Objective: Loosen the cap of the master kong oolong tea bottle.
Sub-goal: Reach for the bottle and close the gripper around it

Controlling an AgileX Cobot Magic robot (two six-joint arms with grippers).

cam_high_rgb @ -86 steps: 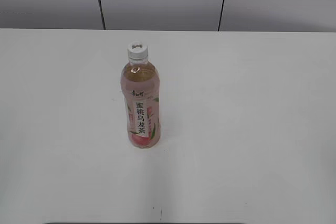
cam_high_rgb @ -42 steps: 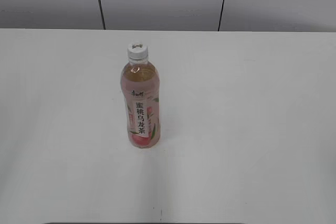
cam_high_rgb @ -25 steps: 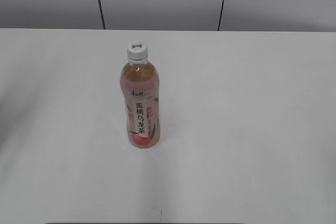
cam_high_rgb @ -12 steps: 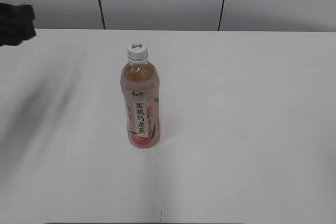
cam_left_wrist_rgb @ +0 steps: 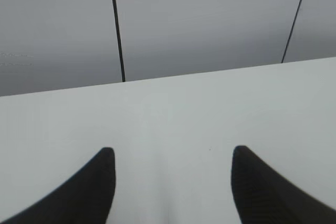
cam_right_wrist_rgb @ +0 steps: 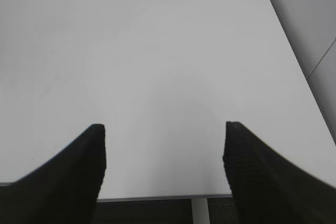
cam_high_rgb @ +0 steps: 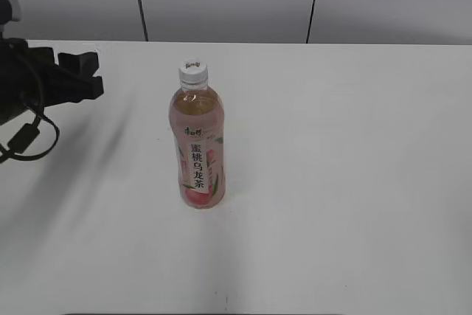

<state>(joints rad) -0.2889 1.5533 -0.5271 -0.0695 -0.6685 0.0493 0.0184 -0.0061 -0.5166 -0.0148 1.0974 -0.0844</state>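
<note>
Exterior view: bottle [cam_high_rgb: 196,145] upright, well right of open left gripper [cam_high_rgb: 87,76].

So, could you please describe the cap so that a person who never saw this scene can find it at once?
Look at the white table: one tall bottle of pale amber tea with a pink label stands upright left of its middle. The cap sits on the very top of the neck. It is small, round and white, with ribbed sides, the only white part above the pink label.

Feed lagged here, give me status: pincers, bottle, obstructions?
Left pincer open, empty, left of bottle. Right pincer open, empty. Bottle upright, cap on, untouched. Nothing in the way.
</note>
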